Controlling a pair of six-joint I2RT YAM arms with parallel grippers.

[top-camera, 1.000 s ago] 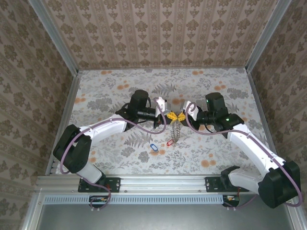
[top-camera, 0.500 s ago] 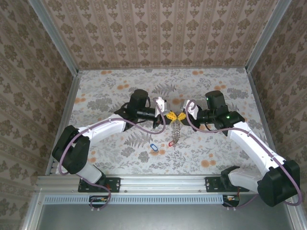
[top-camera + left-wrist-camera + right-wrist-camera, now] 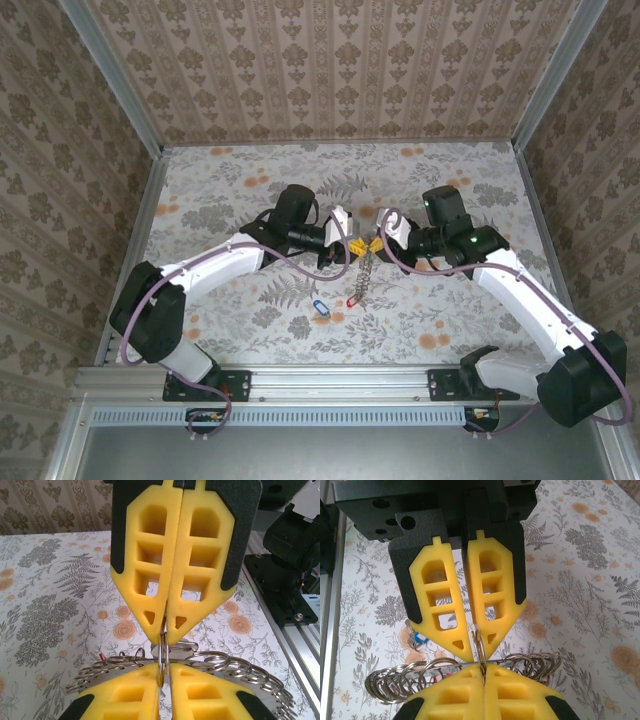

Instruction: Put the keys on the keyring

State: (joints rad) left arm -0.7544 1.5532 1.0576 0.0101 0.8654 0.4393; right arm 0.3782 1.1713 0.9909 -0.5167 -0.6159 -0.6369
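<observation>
Your left gripper [image 3: 350,248] and right gripper [image 3: 377,243] meet tip to tip above the middle of the floral surface [image 3: 230,180], and the keyring [image 3: 364,272] hangs between them as a chain-like bunch, its lower end reaching down towards the surface. In your left wrist view the left gripper [image 3: 164,635] is slightly open, its yellow fingers [image 3: 145,570] around the thin wire loop at the top of the keyring [image 3: 215,662], whose grey keys fan out sideways below. The right gripper [image 3: 165,670] comes down from the top of that view, closed on the same wire loop. Your right wrist view agrees: the right gripper [image 3: 479,652] is narrow, its tips clasping the loop, with the left gripper [image 3: 484,675] slightly open directly opposite and the keyring [image 3: 395,680] spread between them. A loose blue key lies on the surface near the bunch's lower end, and a red key [image 3: 352,297] hangs at that end. Any writing on their tags is too small to read.
</observation>
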